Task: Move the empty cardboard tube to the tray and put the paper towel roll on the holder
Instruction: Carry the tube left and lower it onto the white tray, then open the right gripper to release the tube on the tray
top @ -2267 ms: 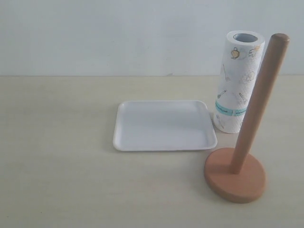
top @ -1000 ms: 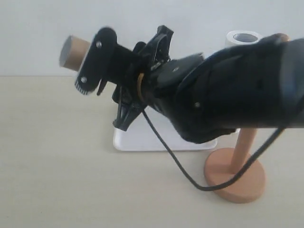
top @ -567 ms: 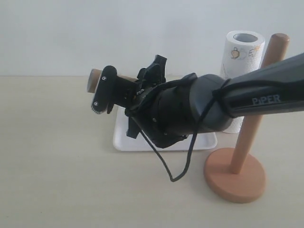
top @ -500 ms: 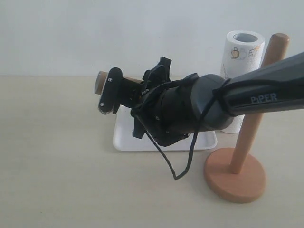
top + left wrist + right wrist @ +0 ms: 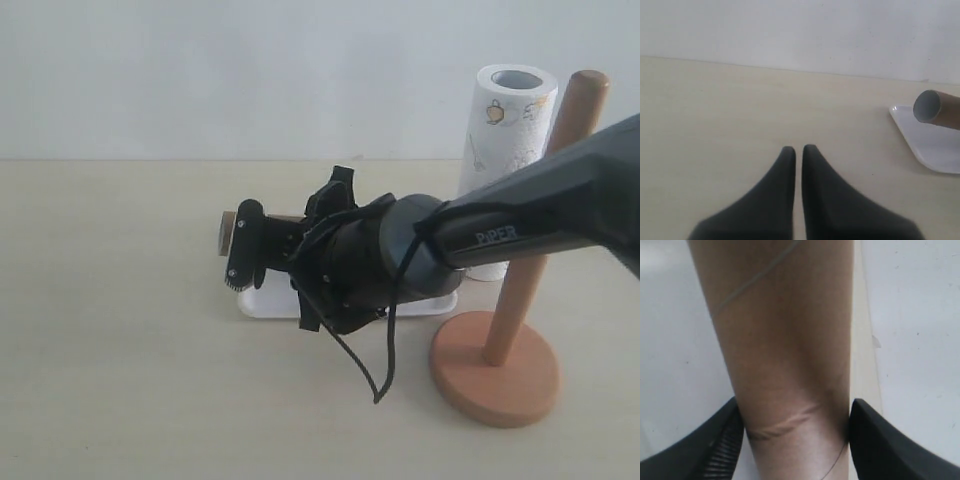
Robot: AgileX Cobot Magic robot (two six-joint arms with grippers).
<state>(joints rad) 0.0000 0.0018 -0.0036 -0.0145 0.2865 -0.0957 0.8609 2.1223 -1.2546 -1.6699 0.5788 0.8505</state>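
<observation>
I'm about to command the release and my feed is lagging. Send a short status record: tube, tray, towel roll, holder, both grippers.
empty cardboard tube: horizontal, gripped, over the tray; contact with the tray cannot be told
tray: on the table, mostly hidden by the arm
right gripper: closed on the tube
left gripper: shut, empty, over bare table, apart from the tray
paper towel roll: upright on the table behind the holder, not on it
holder: upright, post bare
</observation>
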